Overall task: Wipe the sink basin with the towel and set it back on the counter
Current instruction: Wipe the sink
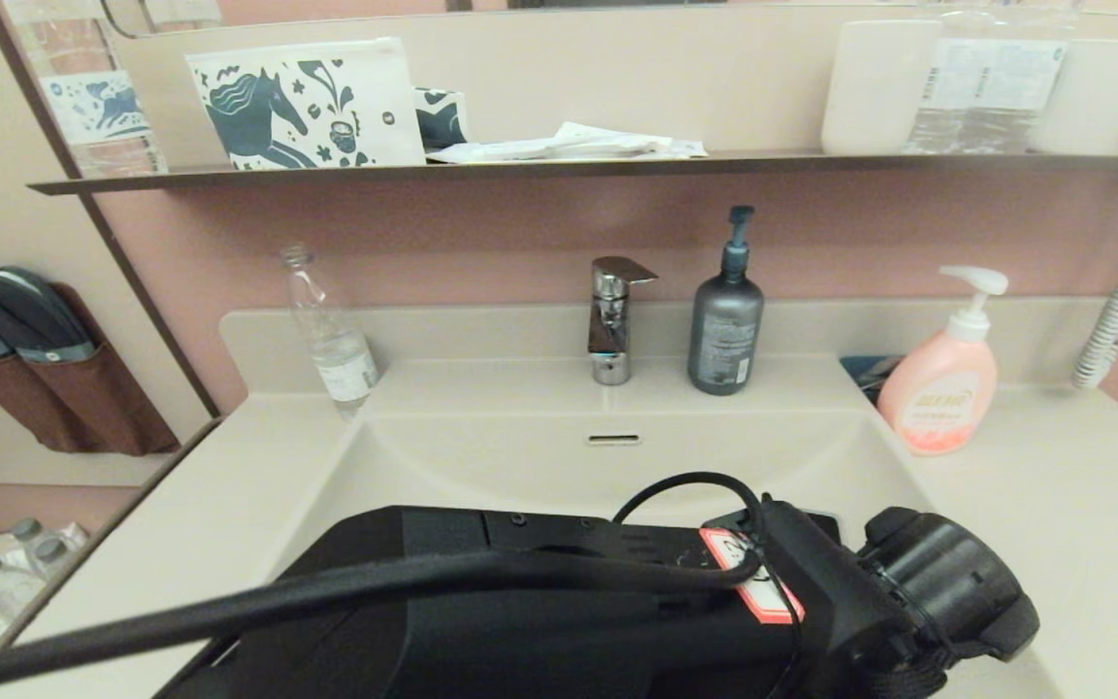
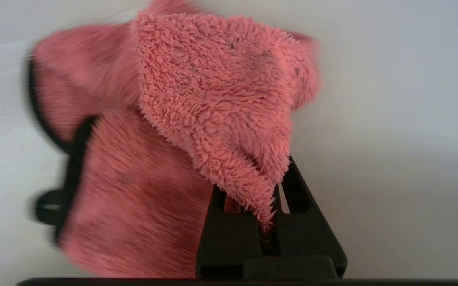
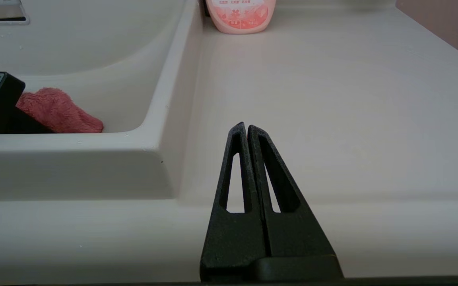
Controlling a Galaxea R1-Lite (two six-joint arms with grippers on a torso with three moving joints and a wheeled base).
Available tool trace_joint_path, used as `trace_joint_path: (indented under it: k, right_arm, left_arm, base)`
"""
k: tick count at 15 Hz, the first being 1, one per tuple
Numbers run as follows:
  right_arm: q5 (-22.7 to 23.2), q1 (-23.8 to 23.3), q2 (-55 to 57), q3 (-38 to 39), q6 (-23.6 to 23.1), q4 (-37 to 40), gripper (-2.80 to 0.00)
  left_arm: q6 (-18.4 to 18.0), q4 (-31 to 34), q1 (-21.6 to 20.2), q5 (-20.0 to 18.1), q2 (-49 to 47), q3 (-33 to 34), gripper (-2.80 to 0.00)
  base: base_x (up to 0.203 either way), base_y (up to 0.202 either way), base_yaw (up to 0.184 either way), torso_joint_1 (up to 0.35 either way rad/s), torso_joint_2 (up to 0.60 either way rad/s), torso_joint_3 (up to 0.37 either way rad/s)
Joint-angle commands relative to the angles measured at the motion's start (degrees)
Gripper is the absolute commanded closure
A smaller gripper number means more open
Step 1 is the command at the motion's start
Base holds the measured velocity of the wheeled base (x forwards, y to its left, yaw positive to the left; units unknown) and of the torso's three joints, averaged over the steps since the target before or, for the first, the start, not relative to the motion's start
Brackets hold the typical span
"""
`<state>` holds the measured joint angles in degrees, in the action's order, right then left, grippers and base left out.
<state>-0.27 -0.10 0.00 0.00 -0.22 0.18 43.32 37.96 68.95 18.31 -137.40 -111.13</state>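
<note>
On the left side of the counter [image 1: 229,456], near the wall, stands a clear bottle [image 1: 329,330]. Next comes the sink basin [image 1: 520,466], with the shiny tap [image 1: 612,320] behind it and a small slot [image 1: 613,439] in its back wall. A dark grey pump bottle [image 1: 726,320] stands just beside the tap.

The left arm [image 1: 559,612] reaches down into the basin and hides most of it in the head view. In the left wrist view, the left gripper [image 2: 270,198] is clamped on the towel [image 2: 197,119]. A pointed fold of the pink fuzzy cloth is pinched between the two black fingers [image 2: 229,230], and the rest spreads out over the pale basin. A thin black edge runs along one side of the cloth. The far part of the towel looks smeared, so maybe it is sliding, but it is hard to be sure.

In the right wrist view, a bit of the towel pokes out beside the left arm, low inside the basin.

Further right, a pink soap bottle [image 1: 939,388] stands on the counter past the basin's corner. The right gripper [image 3: 247,129] hangs just above the bare counter to the right of the basin, with its fingers pressed together and nothing between them.
</note>
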Motion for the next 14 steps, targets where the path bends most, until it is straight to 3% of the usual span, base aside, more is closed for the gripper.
trace_joint_path:
  k: [1,9,14]
  right_arm:
    - [0.00,0.01,0.09,0.00,-0.04,-0.01,0.00]
    - [0.00,0.01,0.09,0.00,-0.04,-0.01,0.00]
    - [0.00,0.01,0.09,0.00,-0.04,-0.01,0.00]
  left_arm:
    - [0.04,3.36,-1.20,0.13,-0.01,0.04,0.00]
    - [0.54,15.82,-6.21,0.40,2.75,1.17,0.00]
    - [0.71,18.37,-8.81,0.66,6.01,11.32,0.00]
  base:
    - [0.000,0.000,0.000,0.000,0.00,0.000]
    - [0.000,0.000,0.000,0.000,0.00,0.000]
    - [0.000,0.000,0.000,0.000,0.00,0.000]
